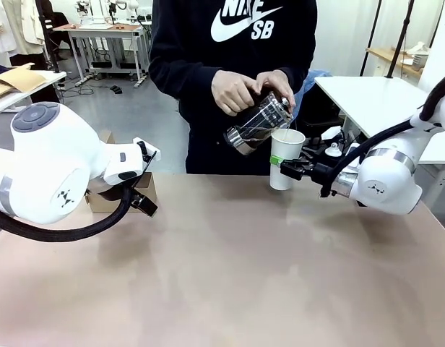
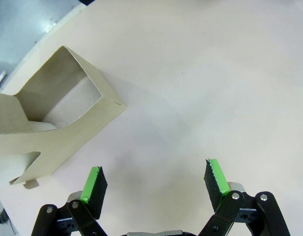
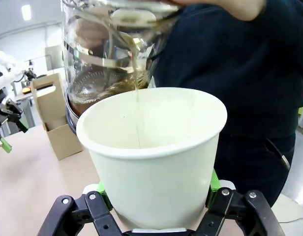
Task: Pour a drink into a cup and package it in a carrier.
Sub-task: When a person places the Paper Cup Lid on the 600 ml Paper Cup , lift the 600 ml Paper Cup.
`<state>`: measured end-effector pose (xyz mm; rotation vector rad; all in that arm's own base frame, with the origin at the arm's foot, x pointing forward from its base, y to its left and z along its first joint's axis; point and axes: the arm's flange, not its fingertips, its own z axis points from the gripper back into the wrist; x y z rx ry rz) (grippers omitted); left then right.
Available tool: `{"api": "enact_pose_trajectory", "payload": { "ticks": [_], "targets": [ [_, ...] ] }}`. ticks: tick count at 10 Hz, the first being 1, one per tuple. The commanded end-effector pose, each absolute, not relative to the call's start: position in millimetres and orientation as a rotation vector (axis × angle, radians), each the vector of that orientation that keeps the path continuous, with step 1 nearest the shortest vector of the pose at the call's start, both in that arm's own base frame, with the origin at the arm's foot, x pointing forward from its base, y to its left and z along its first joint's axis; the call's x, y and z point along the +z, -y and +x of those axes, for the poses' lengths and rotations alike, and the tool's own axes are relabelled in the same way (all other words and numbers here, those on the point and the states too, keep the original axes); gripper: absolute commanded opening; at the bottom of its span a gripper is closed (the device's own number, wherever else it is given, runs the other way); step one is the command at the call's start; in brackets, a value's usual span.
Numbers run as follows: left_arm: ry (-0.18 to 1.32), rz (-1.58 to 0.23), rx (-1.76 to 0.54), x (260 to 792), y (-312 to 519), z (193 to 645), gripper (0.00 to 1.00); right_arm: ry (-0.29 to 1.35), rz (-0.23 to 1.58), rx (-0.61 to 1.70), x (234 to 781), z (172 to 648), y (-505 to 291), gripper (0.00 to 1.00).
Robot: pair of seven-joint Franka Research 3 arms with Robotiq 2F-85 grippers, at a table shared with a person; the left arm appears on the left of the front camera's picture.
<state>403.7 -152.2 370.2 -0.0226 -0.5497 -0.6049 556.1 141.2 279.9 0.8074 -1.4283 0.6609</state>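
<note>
Drink [image 3: 95,96] streams from the tilted jug [image 1: 258,123] into the cup [image 1: 285,153] clamped by the right claw [image 1: 287,170]; left claw [image 2: 156,179] spread apart.

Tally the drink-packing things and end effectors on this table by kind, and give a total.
cup: 1
jug: 1
carrier: 1
end effectors: 2, the left end effector and the right end effector
Total: 5
</note>
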Motion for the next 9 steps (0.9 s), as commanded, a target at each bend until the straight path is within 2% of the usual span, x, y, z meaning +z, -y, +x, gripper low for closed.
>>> {"api": "enact_pose_trajectory", "payload": {
  "ticks": [1, 9],
  "targets": [
    [0.550, -0.025, -0.604, 370.3, 151.8, 403.6, 1.00, 1.427, 0.802, 0.664, 282.6, 556.0, -143.9, 0.80],
    [0.550, -0.025, -0.604, 370.3, 151.8, 403.6, 1.00, 1.427, 0.802, 0.664, 282.6, 556.0, -143.9, 0.80]
  ]
}}
